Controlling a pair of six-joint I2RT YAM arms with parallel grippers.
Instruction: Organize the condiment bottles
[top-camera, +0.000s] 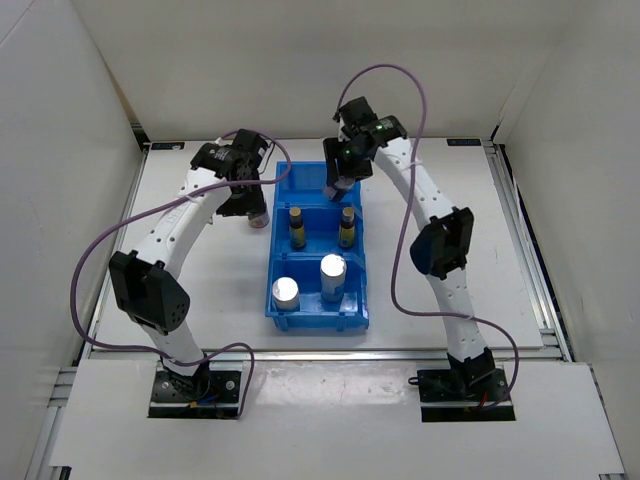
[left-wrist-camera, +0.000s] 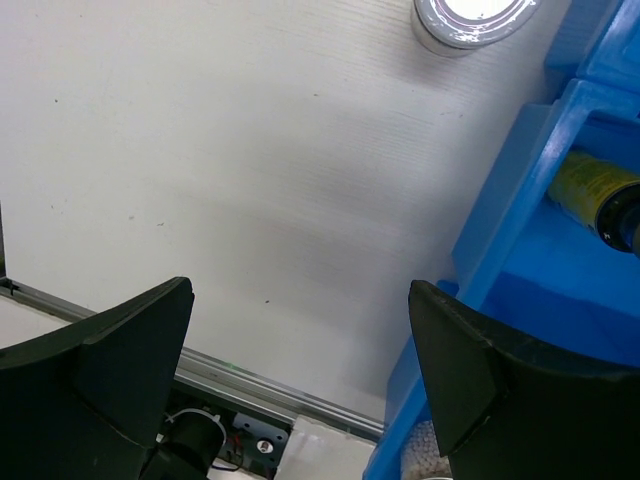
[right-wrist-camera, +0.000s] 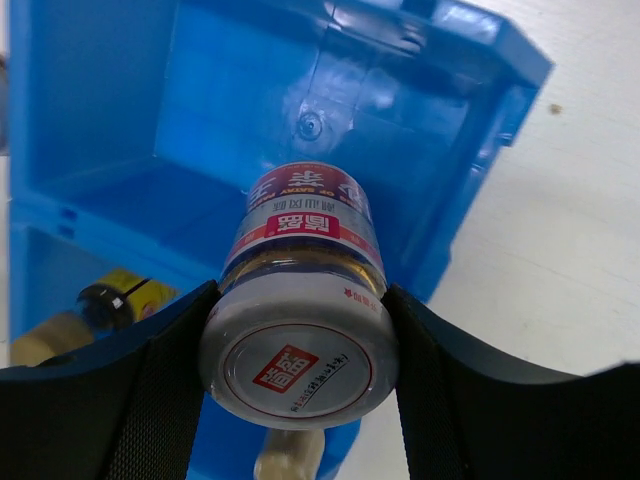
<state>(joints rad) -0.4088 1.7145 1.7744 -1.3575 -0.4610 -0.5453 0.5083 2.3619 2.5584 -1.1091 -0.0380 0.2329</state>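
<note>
Left of the blue bin (top-camera: 320, 312), the left gripper (left-wrist-camera: 300, 300) hangs over the white table (left-wrist-camera: 250, 150), jaws spread wide with nothing between them. Just past its fingers, and apart from them, the loose jar (top-camera: 259, 220) stands upright on the table. It is squat and pale-lidded, close beside the bin's left wall at the far compartment.

Inside the bin, the middle compartment holds the two yellow bottles (top-camera: 297, 228), tan-capped and upright, one toward each side. The near compartment holds the two silver-topped cylinders (top-camera: 332, 275), also upright.

At the bin's far right corner, the right gripper (top-camera: 338, 183) is partly closed, its pads pressed against both sides of the held jar (right-wrist-camera: 296, 350). This red-labelled jar sits over the right end of the far compartment. I cannot tell whether it touches the floor there.
</note>
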